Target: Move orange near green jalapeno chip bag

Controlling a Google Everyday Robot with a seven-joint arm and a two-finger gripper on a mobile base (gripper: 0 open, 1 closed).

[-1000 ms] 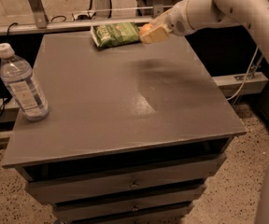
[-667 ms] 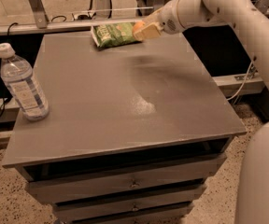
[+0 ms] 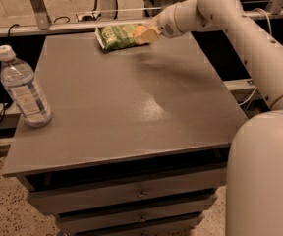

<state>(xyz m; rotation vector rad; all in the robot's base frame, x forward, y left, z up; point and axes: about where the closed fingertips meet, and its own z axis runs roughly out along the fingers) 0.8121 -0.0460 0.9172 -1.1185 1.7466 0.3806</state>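
Observation:
The green jalapeno chip bag point(image 3: 118, 36) lies flat at the far edge of the grey table point(image 3: 127, 102). My gripper point(image 3: 145, 34) reaches in from the right and sits at the bag's right end, low over it. It is opening around the orange point(image 3: 140, 32), a small orange round shape between the pale fingers, right against the bag's right edge. My white arm point(image 3: 240, 28) runs from the gripper down the right side of the view.
A clear plastic water bottle point(image 3: 22, 88) with a white cap stands upright near the table's left edge. The table is a cabinet with drawers point(image 3: 141, 193) below. A metal rail point(image 3: 58, 26) runs behind the table.
My gripper has moved left along the far edge, from beside the bag's right end to partly over it. The arm has swung closer to the camera.

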